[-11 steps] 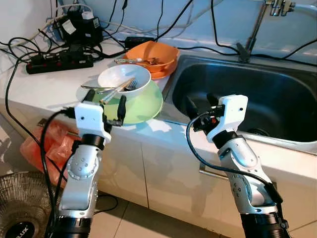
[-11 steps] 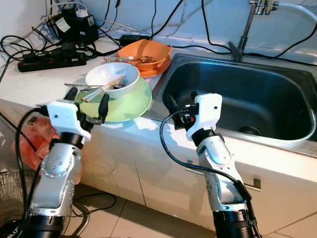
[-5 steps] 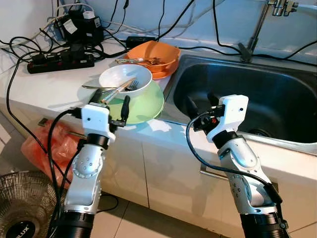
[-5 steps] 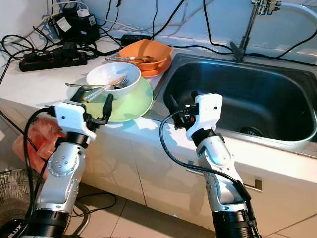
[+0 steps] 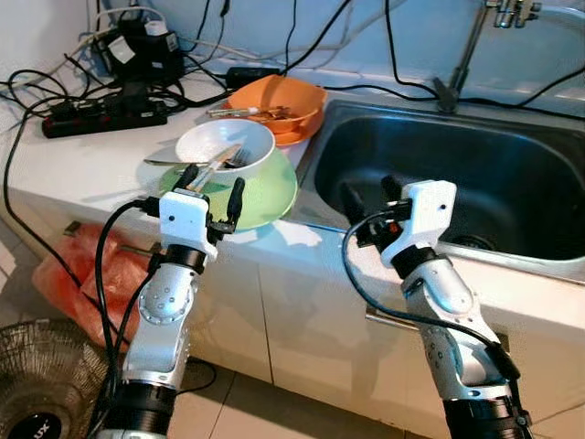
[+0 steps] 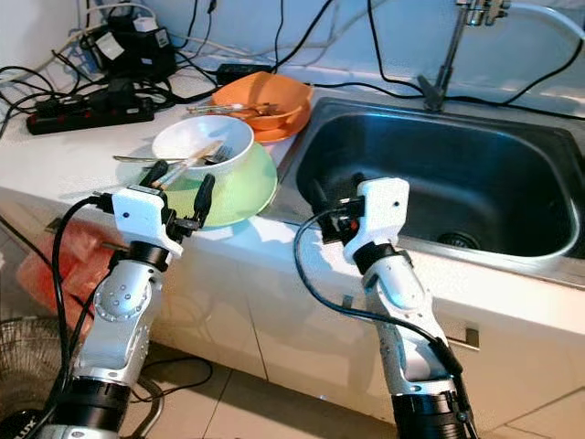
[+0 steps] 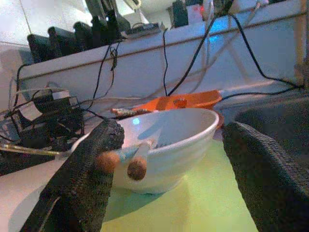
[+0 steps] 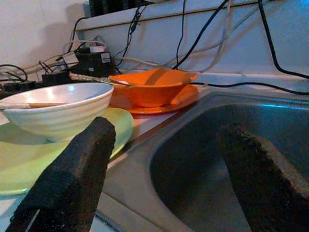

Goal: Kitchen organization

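A white bowl (image 5: pixel 225 149) with a fork and other cutlery sits on a light green plate (image 5: pixel 265 190) on the white counter. Behind it an orange bowl (image 5: pixel 280 98) rests on an orange plate. My left gripper (image 5: pixel 212 187) is open at the green plate's near edge, its fingers (image 7: pixel 84 166) just in front of the white bowl (image 7: pixel 164 145) without touching it. My right gripper (image 5: pixel 370 194) is open over the near left rim of the steel sink (image 5: pixel 475 174), with nothing between its fingers (image 8: pixel 72 174).
A black power strip (image 5: pixel 96 114), adapters and tangled cables lie at the counter's back left. The tap (image 5: pixel 475 41) stands behind the sink. An orange bag (image 5: pixel 78 274) and a fan (image 5: pixel 41 384) are on the floor at the left.
My left gripper has moved right and forward to the green plate's edge, closer to the white bowl. The right arm has hardly moved. The camera shifted slightly.
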Robot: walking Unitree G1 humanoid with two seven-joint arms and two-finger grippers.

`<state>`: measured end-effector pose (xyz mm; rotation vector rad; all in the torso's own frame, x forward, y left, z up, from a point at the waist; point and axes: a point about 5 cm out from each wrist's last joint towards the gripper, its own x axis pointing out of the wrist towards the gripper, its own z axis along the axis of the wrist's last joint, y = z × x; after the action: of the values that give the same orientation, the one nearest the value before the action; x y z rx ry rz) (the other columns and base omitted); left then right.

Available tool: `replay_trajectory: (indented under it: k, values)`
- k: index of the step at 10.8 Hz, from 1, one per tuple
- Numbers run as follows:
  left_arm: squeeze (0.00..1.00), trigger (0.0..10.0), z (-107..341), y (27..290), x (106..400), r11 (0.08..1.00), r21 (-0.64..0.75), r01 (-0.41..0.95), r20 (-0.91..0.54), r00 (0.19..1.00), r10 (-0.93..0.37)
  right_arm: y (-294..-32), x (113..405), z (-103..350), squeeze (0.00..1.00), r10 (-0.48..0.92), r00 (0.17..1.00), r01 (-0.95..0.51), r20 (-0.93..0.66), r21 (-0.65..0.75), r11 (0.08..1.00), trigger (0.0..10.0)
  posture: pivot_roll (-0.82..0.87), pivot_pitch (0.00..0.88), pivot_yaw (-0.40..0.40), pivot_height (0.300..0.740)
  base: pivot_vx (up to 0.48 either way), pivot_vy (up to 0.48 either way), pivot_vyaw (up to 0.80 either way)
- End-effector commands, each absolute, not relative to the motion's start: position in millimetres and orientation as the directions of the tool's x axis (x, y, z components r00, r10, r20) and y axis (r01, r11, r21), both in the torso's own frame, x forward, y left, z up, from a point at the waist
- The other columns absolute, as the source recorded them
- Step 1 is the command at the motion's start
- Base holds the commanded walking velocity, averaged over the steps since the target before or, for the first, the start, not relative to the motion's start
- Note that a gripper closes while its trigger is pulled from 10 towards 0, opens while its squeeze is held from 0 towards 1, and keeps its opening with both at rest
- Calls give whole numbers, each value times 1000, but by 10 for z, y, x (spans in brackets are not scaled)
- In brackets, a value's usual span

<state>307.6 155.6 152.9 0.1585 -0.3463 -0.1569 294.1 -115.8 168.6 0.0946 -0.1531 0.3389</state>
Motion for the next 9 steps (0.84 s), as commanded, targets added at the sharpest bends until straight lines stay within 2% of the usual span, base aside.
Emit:
replay_trajectory:
  k: [1, 9]
  values:
    - [0, 10000, 1553, 1615, 3122, 973, 201, 109, 329, 929, -172, -1138, 2928, 1721, 0, 326, 927, -342, 184, 63, 938, 10000, 28, 28, 49, 740, 0, 0, 0]
    - [0, 10000, 1544, 1682, 3235, 968, 233, 92, 335, 927, -169, -1013, 2744, 1598, 0, 583, 808, -589, 89, 79, 804, 10000, 18, 25, 44, 740, 0, 0, 0]
